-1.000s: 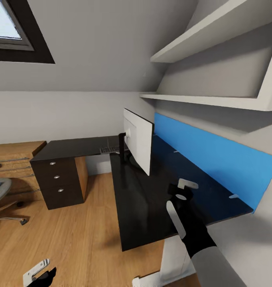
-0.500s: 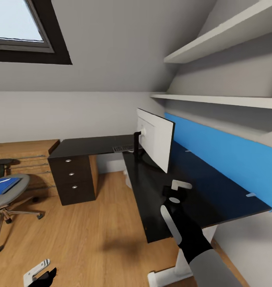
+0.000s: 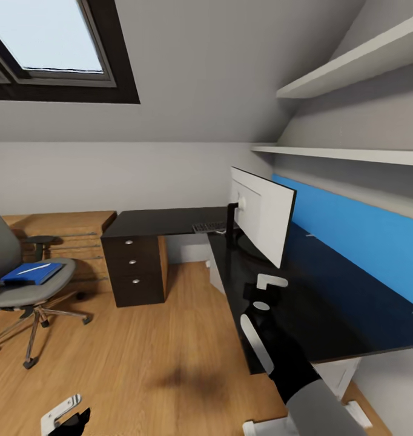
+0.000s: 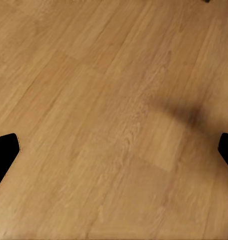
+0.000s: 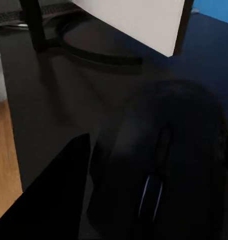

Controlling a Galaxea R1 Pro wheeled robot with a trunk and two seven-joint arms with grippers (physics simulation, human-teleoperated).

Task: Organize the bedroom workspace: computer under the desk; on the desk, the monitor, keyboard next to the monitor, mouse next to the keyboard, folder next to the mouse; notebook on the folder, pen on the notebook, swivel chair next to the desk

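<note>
The long black desk (image 3: 170, 221) runs along the wall and turns toward me. On it the monitor (image 3: 264, 221) shows its pale back, and the dark keyboard (image 3: 209, 227) lies beside its stand. My right gripper (image 3: 264, 297) hangs over the near desk top, shut on the black mouse (image 5: 164, 175), close behind the monitor (image 5: 139, 25). At the left the grey swivel chair (image 3: 34, 293) carries the blue folder (image 3: 29, 274) with the thin white pen (image 3: 38, 267) on top. The notebook and the computer are hidden. My left gripper (image 3: 64, 418) is open over bare floor (image 4: 114, 125).
A blue wall panel (image 3: 352, 230) backs the desk, with white shelves (image 3: 352, 154) above it. The desk's drawer unit (image 3: 134, 269) stands between chair and desk. A light wooden cabinet (image 3: 67, 230) sits behind the chair. Open wooden floor (image 3: 146, 351) lies between me and the chair.
The head view has swung left, bringing the swivel chair with the folder further into view. Both arms keep their places in the picture.
</note>
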